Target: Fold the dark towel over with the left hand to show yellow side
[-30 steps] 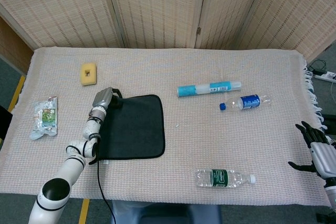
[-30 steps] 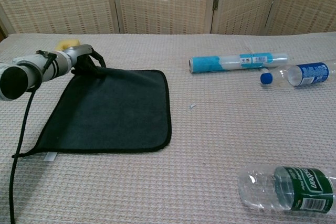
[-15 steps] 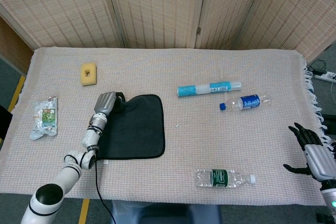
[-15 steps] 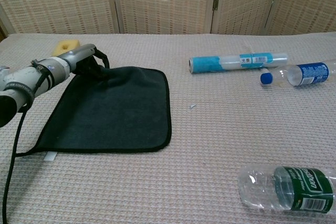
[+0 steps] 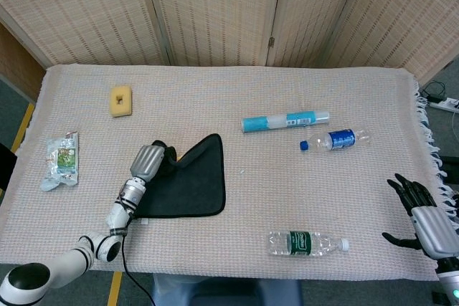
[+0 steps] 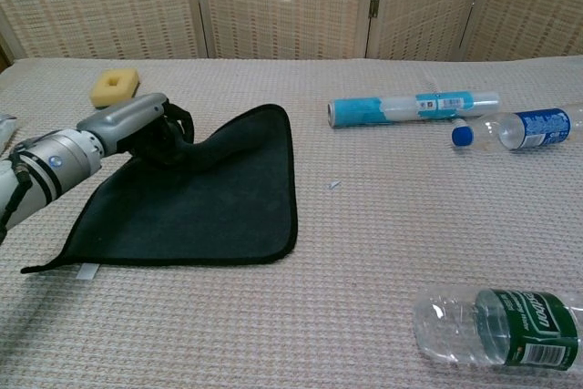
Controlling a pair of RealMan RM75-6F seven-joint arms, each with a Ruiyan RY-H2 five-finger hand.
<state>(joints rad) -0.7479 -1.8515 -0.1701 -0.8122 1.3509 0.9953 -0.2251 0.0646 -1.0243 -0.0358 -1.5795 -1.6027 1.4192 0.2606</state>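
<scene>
Chest view | left hand (image 6: 146, 129) grips dark towel (image 6: 209, 198) far corner, lifted | right hand (image 5: 423, 216) fingers spread, empty, well right of towel

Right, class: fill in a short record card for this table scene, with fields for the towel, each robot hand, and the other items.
Towel: dark towel, far-left corner lifted and pulled inward, a bit of yellow visible
Left robot hand: grips that corner
Right robot hand: open, at the table's right edge, holding nothing
Bottles: blue-label bottle; green-label bottle, both lying down
Other: blue tube, yellow sponge, snack packet
</scene>
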